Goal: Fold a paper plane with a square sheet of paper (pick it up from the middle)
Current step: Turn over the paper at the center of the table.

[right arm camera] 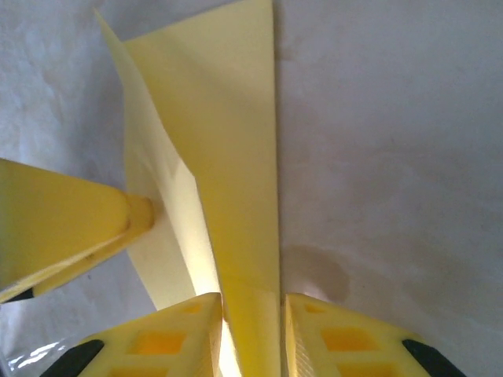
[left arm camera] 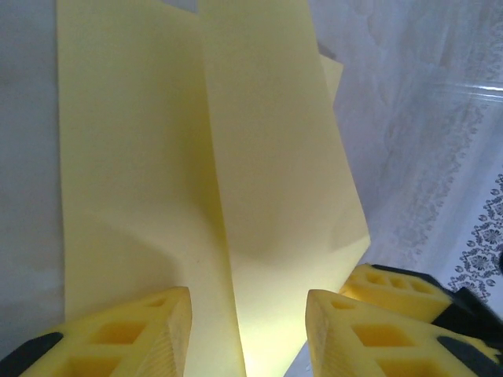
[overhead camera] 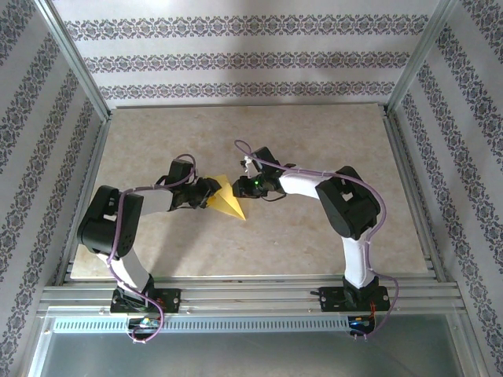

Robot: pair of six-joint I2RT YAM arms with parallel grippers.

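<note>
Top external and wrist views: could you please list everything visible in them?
partly folded paper sheet: one, yellow, table centre, between the end effectors
table: one, beige marbled, enclosure floor
walls: three, white with dark patterned stripes, around the table
frame rails: several, silver, near edge
left arm: one, black and white, left of the paper
right arm: one, black and white, right of the paper
left end effector: one, yellow fingers, apart astride the paper's crease
right end effector: one, yellow fingers, closing on a paper flap
</note>
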